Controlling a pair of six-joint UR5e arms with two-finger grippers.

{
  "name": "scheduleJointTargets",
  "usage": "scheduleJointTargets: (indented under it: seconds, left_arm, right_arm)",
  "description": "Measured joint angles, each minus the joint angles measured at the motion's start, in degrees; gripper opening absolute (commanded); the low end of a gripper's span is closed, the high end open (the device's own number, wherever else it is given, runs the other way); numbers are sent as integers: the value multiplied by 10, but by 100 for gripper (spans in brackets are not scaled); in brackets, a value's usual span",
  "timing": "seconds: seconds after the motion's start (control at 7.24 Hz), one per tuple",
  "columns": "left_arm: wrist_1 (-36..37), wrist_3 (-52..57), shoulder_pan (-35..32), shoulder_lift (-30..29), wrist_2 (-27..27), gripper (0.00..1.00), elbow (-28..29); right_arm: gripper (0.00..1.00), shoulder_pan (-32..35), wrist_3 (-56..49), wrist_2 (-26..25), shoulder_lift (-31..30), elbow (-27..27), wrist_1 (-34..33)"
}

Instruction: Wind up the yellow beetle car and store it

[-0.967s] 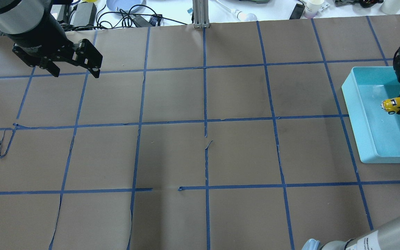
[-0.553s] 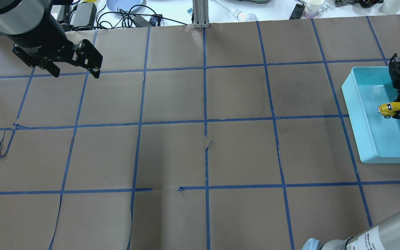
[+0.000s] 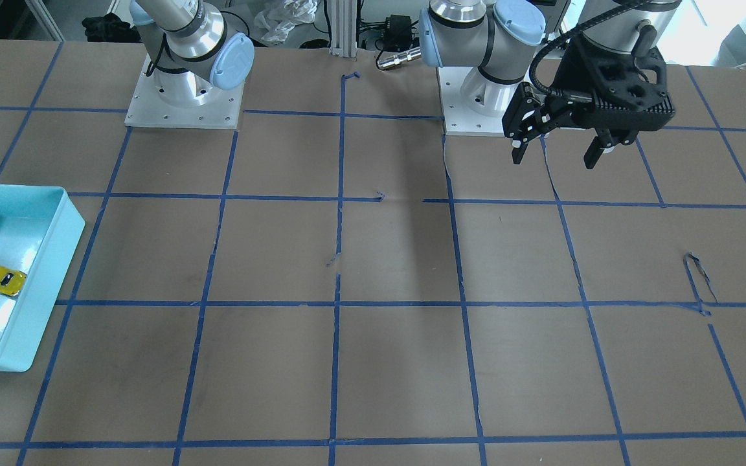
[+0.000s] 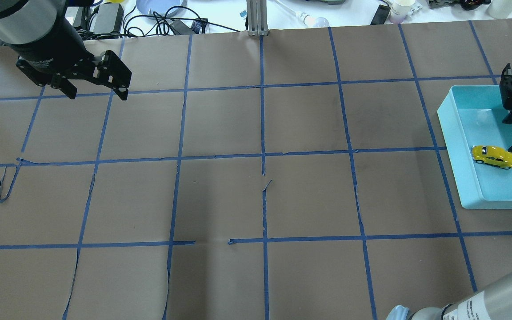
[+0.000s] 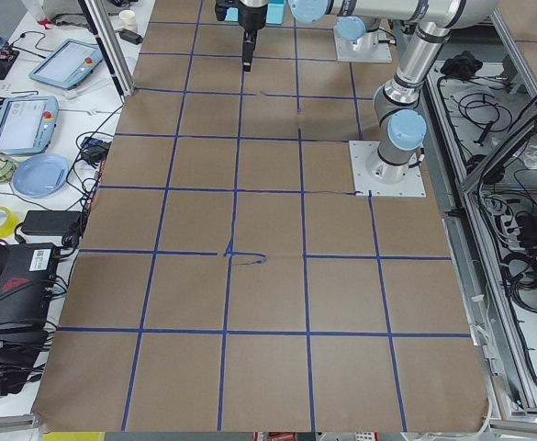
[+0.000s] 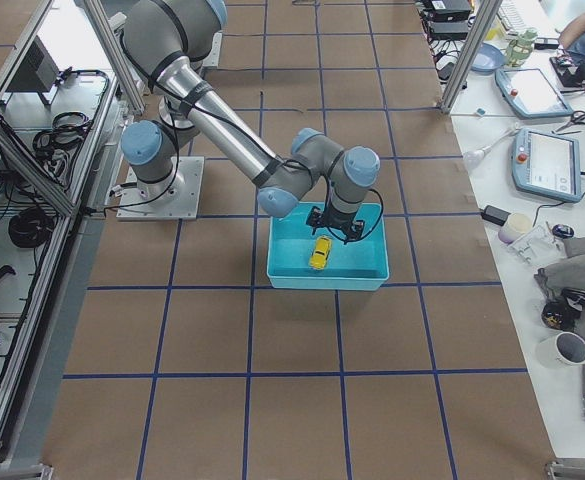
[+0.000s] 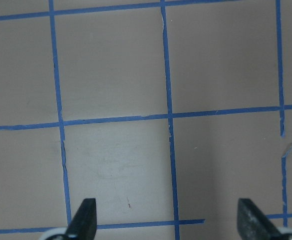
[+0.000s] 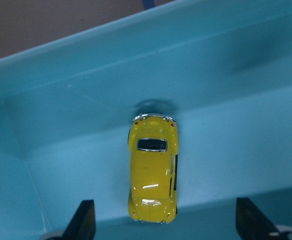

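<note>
Resting on its wheels: yellow beetle car (image 4: 493, 157), one unit, on the floor of the light-blue tray (image 4: 450, 133). It lies near the tray's inner long wall, the one facing the table's middle, and touches neither that wall nor any gripper part. In the right wrist view its roof and dark window face up, and one end points at the nearer tray wall.

Right gripper (image 6: 337, 234): poised above the tray interior, directly over the car. The jaws are spread wide, with a fingertip well out to each side of the car, and hold nothing.

Left gripper (image 4: 99, 94): at the table end opposite the tray, well apart from it, raised over the brown paper. The jaws are spread wide and empty; its wrist camera shows only paper and blue tape lines between the fingertips.

Table (image 4: 309, 195): brown paper cover with a blue tape grid. The tray sits at its edge on the robot's right.
</note>
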Motion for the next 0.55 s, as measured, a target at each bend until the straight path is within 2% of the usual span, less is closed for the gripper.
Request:
scheduleJointTargets:
  seconds: [0.41,0.55]
  left_arm:
    - [0,0,0,0,1,100,0]
    - [0,0,0,0,1,100,0]
  right_arm:
    - [100,15,302,44,-113,-7,138]
    - [100,36,421,50,-148,-17,156]
